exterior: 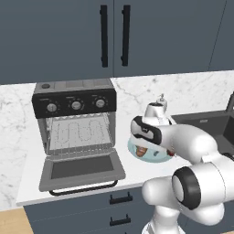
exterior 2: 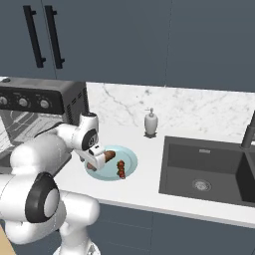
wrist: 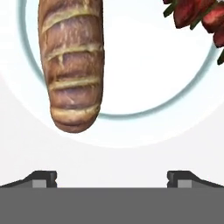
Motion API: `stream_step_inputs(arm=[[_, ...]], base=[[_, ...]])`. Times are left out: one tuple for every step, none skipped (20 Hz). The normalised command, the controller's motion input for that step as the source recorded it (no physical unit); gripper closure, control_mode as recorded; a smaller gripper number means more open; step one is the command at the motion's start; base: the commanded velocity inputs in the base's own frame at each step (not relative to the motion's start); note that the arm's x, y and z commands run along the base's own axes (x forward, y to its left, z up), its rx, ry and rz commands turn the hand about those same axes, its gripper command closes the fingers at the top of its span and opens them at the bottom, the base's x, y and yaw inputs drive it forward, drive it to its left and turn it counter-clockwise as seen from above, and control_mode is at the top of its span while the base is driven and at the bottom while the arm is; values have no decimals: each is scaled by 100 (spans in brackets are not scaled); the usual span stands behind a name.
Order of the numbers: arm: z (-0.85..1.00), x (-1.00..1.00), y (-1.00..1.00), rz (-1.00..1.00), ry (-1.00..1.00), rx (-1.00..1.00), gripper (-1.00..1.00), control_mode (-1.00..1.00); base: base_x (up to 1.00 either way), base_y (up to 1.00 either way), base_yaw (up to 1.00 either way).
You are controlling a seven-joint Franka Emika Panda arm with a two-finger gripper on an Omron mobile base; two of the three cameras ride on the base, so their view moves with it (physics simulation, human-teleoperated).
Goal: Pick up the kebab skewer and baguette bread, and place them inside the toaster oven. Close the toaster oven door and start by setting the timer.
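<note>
Oven [exterior: 75, 132] in left base view sits on the tabletop [exterior: 32, 178], door [exterior: 82, 169] dropped flat, rack bare; arm bent low over the plate [exterior: 153, 157]. Right base view: wrist points down at the bread [exterior 2: 103, 158], skewer [exterior 2: 121, 168] beside it on the plate. Hand view: pincer [wrist: 112, 178] wide open, empty, tips just short of the bread's end. Step judged: first pick; next, shift over the bread, descend, close.

Pretty clearly a home kitchen; dark blue cabinets [exterior: 109, 36] with black bar handles overhead, marble backsplash [exterior 2: 199, 107], white tabletop [exterior 2: 144, 184] with a toaster oven [exterior: 75, 119], a sunken dark sink [exterior 2: 204, 172], and a soap dispenser [exterior 2: 151, 122] by the wall
</note>
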Motion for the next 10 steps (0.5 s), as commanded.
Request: stream_step_inputs(arm=[[-18, 36, 11, 0, 0, 0, -100, -100], [-21, 41, 15, 0, 0, 0, -100, -100], [-16, 41, 4, 0, 0, 0, -100, -100], [-15, 30, 0, 0, 0, 0, -100, -100], [-21, 19, 0, 0, 0, 0, -100, -100], [-24, 10, 0, 0, 0, 0, -100, -100], [-30, 8, 0, 0, 0, 0, -100, -100], [-33, 9, 0, 0, 0, 0, -100, -100], [-32, 6, 0, 0, 0, 0, -100, -100], [-32, 3, 0, 0, 0, 0, -100, -100]], base=[[0, 0, 0], [0, 0, 0], [0, 0, 0], [0, 0, 0], [0, 0, 0], [0, 0, 0], [0, 0, 0], [0, 0, 0], [0, 0, 0], [0, 0, 0]])
